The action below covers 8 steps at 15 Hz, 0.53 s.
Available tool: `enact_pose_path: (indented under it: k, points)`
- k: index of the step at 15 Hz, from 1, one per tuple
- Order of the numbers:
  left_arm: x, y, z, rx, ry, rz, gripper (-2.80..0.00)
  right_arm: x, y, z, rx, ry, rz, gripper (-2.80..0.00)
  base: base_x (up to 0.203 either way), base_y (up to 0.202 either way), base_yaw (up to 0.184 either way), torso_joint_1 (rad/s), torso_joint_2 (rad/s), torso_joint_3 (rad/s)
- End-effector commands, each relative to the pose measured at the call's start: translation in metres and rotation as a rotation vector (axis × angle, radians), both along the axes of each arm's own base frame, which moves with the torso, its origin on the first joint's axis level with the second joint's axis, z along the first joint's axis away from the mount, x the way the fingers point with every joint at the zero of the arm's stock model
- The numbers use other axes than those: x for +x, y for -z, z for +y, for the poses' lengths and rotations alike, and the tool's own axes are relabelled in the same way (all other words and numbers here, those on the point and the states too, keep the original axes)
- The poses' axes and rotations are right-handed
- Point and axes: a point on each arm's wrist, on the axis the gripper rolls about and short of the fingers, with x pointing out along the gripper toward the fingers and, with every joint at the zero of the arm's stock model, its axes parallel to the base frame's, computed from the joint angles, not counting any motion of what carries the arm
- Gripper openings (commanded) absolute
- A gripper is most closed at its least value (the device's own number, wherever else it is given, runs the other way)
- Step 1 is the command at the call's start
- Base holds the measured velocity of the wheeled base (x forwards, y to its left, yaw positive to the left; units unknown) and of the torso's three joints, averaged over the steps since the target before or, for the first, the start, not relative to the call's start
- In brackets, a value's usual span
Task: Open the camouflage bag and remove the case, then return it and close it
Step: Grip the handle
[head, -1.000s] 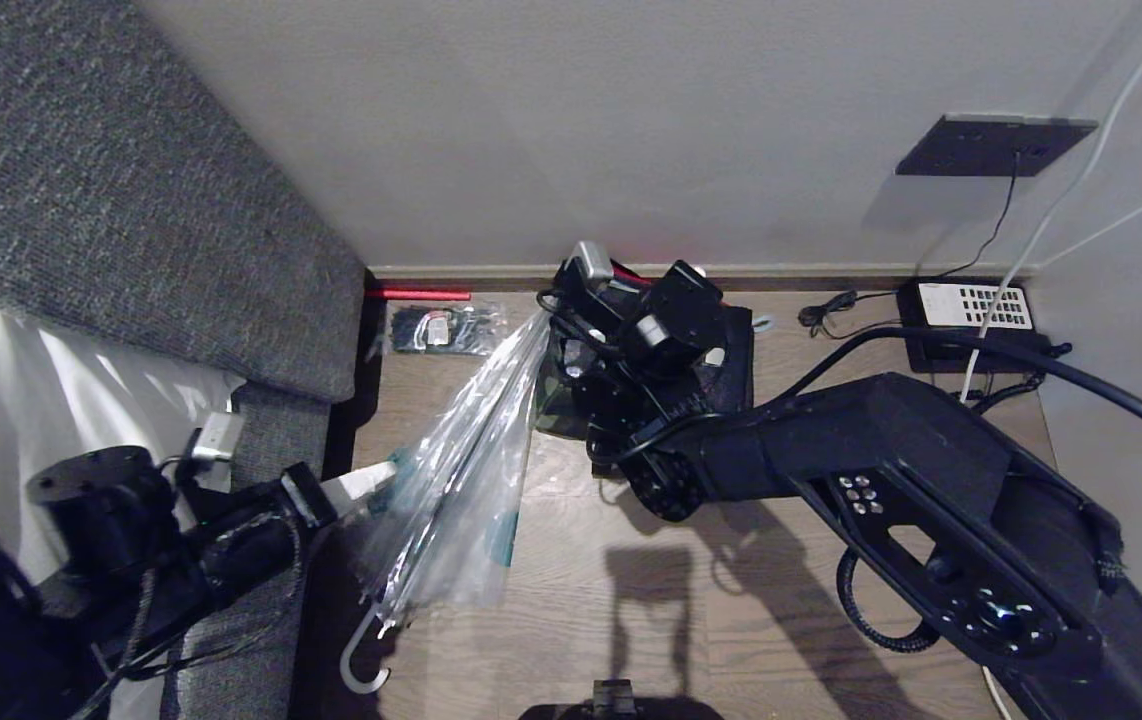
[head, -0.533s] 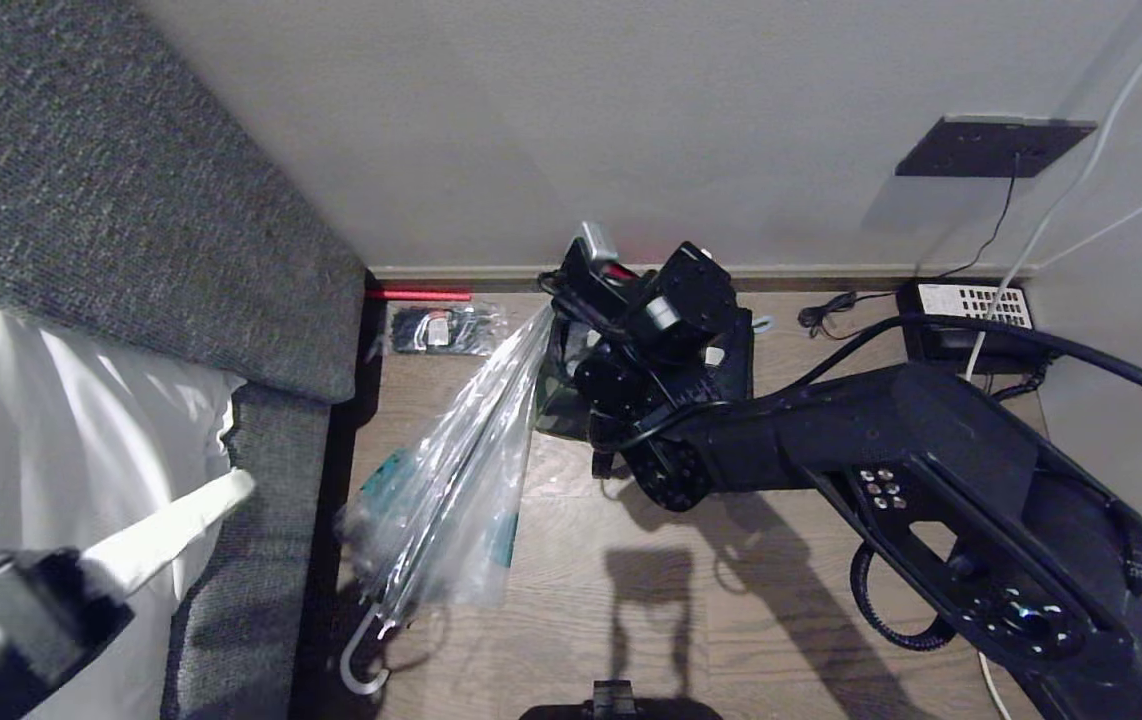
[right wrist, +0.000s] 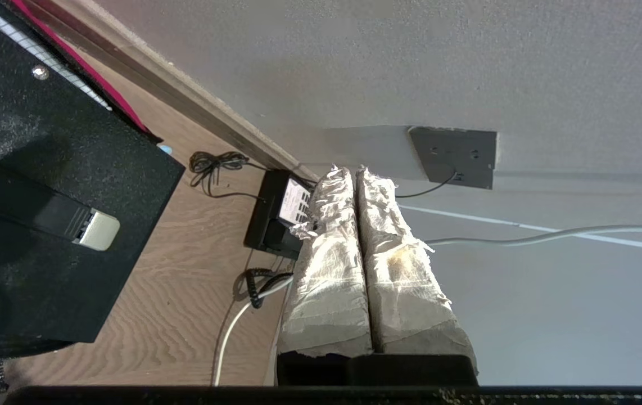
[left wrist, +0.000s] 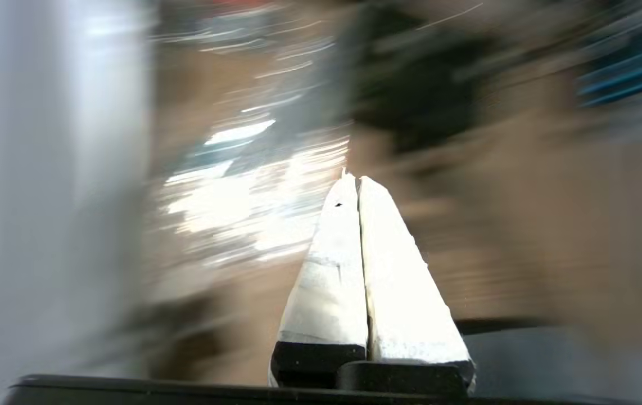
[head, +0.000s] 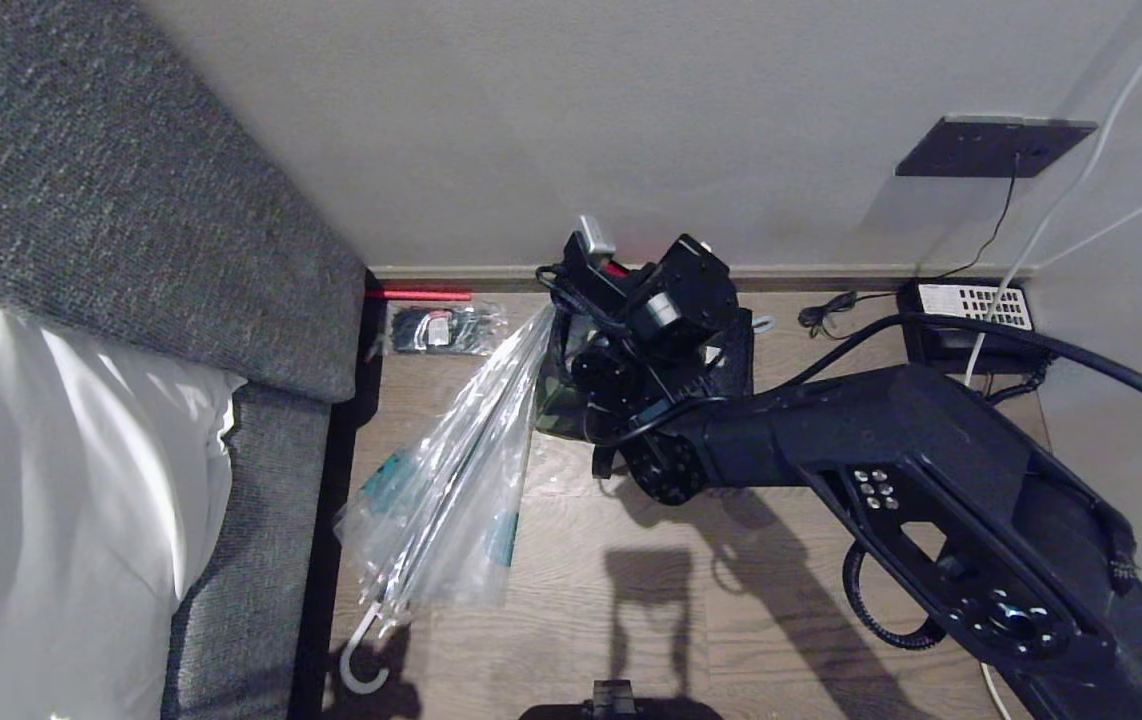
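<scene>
The camouflage bag [head: 553, 405] stands on the wooden floor against the wall. My right arm [head: 831, 440] covers most of it, leaving a strip of green camouflage and a black side [head: 736, 350] showing. In the right wrist view its black surface [right wrist: 45, 169] carries a strap with a grey tab [right wrist: 96, 232]. My right gripper [right wrist: 353, 171] hangs beside the bag, shut and empty, pointing toward the wall. My left gripper [left wrist: 353, 177] is shut on nothing, in a blurred view, and is outside the head view. The case is hidden.
A clear plastic-wrapped umbrella [head: 451, 480] leans against the bag's left side. A grey upholstered edge [head: 261, 300] and white sheet [head: 51, 480] fill the left. A desk phone [head: 971, 305], cables and a wall socket plate [head: 991, 145] are at the right. A small packet [head: 441, 328] lies by the skirting.
My left arm has pulled away from the umbrella and left the head view at the lower left. The right wrist has lifted slightly over the bag.
</scene>
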Motion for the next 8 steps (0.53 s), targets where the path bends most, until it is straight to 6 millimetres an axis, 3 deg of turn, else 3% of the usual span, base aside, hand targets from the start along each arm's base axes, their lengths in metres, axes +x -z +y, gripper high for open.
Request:
enact_pose_path:
  k: [1,8]
  points:
    - [-0.014,0.025,0.005,0.166,-0.254,0.070,-2.80,0.001,0.006,0.002,-0.007,0.004,0.009,-2.80,0.000,0.000,0.000,0.000,0.00,0.000]
    - [-0.017,0.032,0.006,0.202,-0.278,0.027,-2.80,0.002,0.025,0.010,-0.018,-0.008,0.018,-2.80,0.000,0.000,0.000,0.000,0.00,0.000]
